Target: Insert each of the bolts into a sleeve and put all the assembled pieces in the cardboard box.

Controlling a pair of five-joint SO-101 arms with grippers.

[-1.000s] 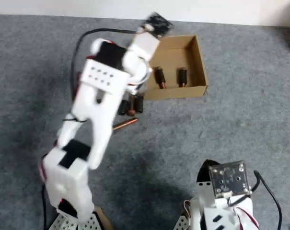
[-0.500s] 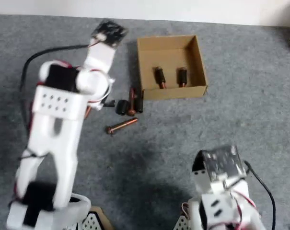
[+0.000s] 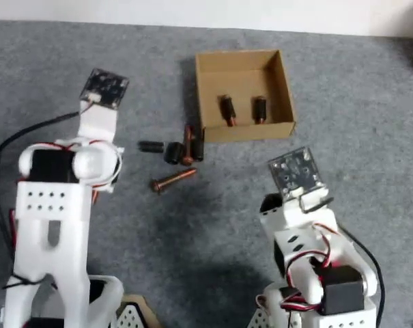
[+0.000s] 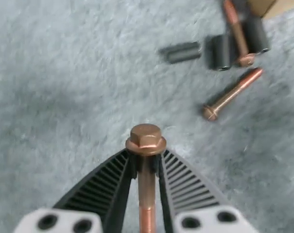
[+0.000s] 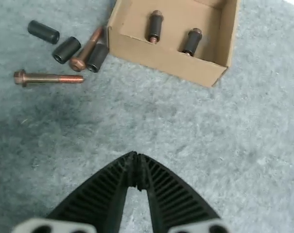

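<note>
Gripping a bolt (image 4: 146, 140), the left hand (image 4: 146, 159) has swung away from the cardboard box (image 3: 241, 75); the right hand (image 5: 136, 171) sits closed, empty.

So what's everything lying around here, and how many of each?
Open cardboard box: one, brown, far side of the grey carpeted table.
Bolts already fitted in black sleeves: two, copper and black, inside the box.
Loose black cylindrical sleeves: three, black, beside the box.
Loose hex-head metal bolts: two, copper, among and near the sleeves.
Held bolt: one, copper, clamped in the left gripper.
Right gripper: one, black, shut, empty, over bare carpet.
</note>
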